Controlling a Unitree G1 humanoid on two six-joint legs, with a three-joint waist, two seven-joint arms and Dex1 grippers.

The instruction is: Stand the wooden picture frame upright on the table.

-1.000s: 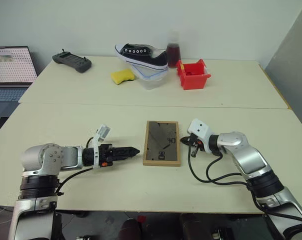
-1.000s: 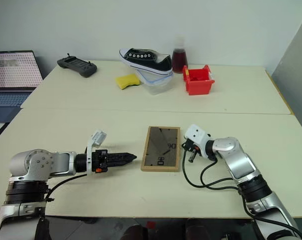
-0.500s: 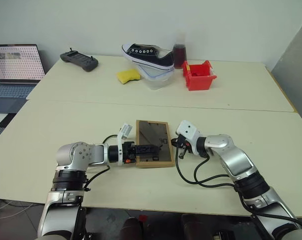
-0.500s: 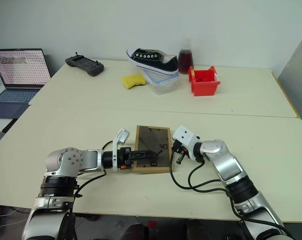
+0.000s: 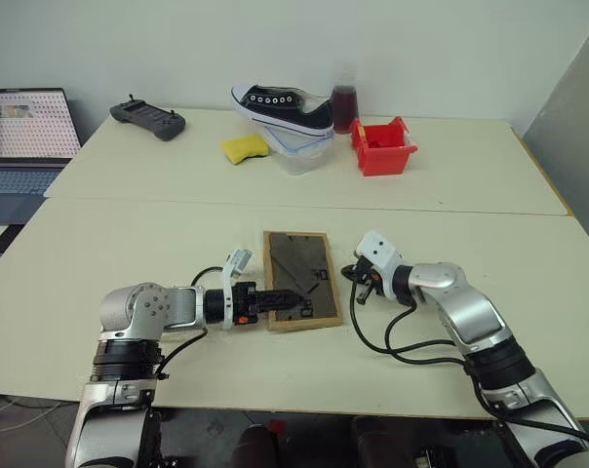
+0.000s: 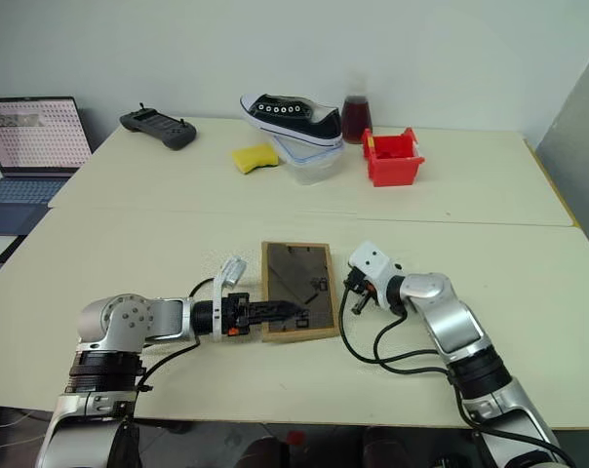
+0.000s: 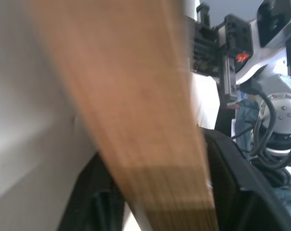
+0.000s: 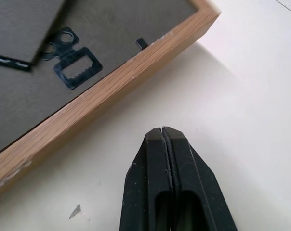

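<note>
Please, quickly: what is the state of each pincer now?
Left pincer: closed on the wooden picture frame.
Right pincer: shut, holding nothing, beside the frame.

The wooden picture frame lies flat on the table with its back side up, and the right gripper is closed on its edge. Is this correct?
Not entirely. The right gripper is shut but holds nothing; the right wrist view shows it apart from the wooden picture frame, over the bare table. The left gripper has the frame's edge between its fingers, as the left wrist view shows.
</note>
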